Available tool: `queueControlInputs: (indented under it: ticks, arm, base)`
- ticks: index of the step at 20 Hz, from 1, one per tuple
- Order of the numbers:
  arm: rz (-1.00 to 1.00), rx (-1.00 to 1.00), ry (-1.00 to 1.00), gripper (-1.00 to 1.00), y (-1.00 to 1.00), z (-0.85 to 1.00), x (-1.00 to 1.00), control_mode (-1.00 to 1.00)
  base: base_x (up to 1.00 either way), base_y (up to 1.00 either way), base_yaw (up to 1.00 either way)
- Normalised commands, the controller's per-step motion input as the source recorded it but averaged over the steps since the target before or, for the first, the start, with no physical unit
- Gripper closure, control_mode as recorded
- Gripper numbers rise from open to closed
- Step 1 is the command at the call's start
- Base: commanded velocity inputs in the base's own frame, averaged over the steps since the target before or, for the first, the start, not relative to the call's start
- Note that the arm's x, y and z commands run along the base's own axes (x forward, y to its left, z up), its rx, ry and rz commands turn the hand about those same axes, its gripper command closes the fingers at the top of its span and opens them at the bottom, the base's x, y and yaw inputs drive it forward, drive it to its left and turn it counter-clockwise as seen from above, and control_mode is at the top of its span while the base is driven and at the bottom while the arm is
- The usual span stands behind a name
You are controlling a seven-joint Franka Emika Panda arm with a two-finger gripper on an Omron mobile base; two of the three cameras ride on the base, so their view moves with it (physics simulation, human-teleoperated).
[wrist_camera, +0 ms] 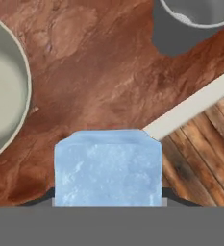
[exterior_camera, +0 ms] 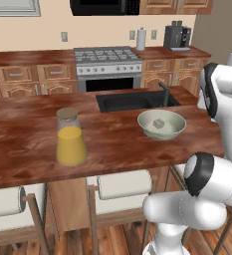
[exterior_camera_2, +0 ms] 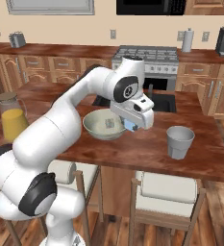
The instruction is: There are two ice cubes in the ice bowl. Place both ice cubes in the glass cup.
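**Ice cube riding in the gripper, between bowl and cup**

In the right base view the juice carafe [exterior_camera_2: 11,121] is standing at nine o'clock on the wooden counter [exterior_camera_2: 147,146]. Right of it, the ice bowl [exterior_camera_2: 103,126] is sitting near centre, holding one ice cube [exterior_camera_2: 109,124]. The gripper [exterior_camera_2: 130,126] is hovering just at the bowl's three o'clock rim, its fingers closing on a second, pale blue ice cube [wrist_camera: 107,168], which is looming large at six o'clock in the hand view. Farther right, the glass cup [exterior_camera_2: 180,141] is standing upright at three o'clock, apart from the bowl. In the hand view the cup's rim is showing at one o'clock.
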Motion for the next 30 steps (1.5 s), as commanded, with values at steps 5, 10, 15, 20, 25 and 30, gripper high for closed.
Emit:
queueControlInputs:
  ticks: [5, 10, 15, 20, 25, 30]
  arm:
    - [-0.23, -0.01, 0.0, 1.0, -0.67, -0.08, -0.01, -1.0]
    - [-0.06, 0.0, -0.01, 1.0, -0.39, 0.0, -0.03, -1.0]
    - [0.0, 0.01, -0.01, 1.0, -0.33, 0.0, 0.0, -1.0]
    - [0.0, 0.02, -0.02, 1.0, -0.38, 0.0, 0.0, -1.0]
    - [0.0, 0.03, -0.01, 1.0, -0.35, 0.0, 0.04, -1.0]
    - [0.0, 0.03, 0.0, 1.0, -0.25, 0.0, 0.09, -1.0]
  base:
    - [0.0, 0.0, 0.0]
    - [0.0, 0.0, 0.0]
    - [0.0, 0.0, 0.0]
    - [0.0, 0.0, 0.0]
    - [0.0, 0.0, 0.0]
    - [0.0, 0.0, 0.0]
